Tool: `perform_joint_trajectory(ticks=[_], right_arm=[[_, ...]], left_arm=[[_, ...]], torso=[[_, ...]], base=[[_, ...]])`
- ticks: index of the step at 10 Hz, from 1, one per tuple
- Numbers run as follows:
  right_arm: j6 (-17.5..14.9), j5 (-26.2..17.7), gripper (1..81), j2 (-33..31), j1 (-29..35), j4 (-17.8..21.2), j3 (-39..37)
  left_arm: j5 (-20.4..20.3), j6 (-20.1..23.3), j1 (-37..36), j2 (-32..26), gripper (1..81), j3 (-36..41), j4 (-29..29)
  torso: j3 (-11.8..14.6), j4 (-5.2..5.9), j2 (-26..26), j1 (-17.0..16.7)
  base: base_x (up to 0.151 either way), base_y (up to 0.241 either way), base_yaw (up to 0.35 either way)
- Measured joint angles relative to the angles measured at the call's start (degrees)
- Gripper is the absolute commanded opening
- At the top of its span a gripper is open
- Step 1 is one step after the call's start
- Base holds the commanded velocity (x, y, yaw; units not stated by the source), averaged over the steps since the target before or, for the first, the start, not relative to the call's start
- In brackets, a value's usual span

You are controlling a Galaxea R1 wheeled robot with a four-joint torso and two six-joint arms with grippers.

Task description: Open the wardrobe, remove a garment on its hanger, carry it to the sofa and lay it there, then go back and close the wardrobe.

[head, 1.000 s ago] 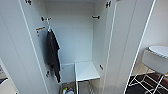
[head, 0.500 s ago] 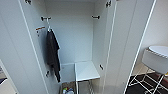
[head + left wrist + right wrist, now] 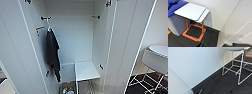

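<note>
I see the wardrobe (image 3: 75,37) with both doors swung wide, dark grey T-shirt (image 3: 53,53) hanging on a white hanger (image 3: 48,26) at the rail's left end, white shelf (image 3: 86,70) low inside. Both grippers are open. Left wrist: orange-framed side table (image 3: 193,15), blue sofa (image 3: 173,5) behind it. Right wrist: white stool (image 3: 235,62) on dark carpet. Both grippers have moved up since the earlier frames.

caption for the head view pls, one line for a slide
Open white wardrobe with a dark grey T-shirt hanging inside at left, a white shelf low down, and a white chair at right.
</note>
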Motion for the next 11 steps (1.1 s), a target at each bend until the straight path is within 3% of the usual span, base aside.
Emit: perform_joint_trajectory(ticks=[3,5,9,11], right_arm=[[4.13,-3.04,81.1,5.80,4.74,0.00,-0.60],[7.83,-3.50,81.1,10.23,5.72,0.00,0.69],[13.34,-3.36,81.1,17.49,3.80,0.54,6.14],[13.99,-2.23,81.1,18.93,1.35,0.63,9.48]], left_arm=[[4.80,-1.01,-6.80,3.61,81.1,-1.51,0.02],[8.80,-1.05,-9.23,9.17,81.1,-1.57,0.02],[14.58,-1.29,-11.11,19.04,81.1,-1.12,0.00],[16.97,-1.32,-10.67,22.87,81.1,-2.56,0.22]], torso=[[-0.02,0.00,0.02,0.02],[-0.07,0.00,0.05,0.07],[-0.13,0.00,0.11,0.13],[-0.15,0.00,0.13,0.15]], base=[[0.000,0.000,0.000],[0.000,0.000,0.000],[0.000,0.000,0.000],[0.000,0.000,0.000]])
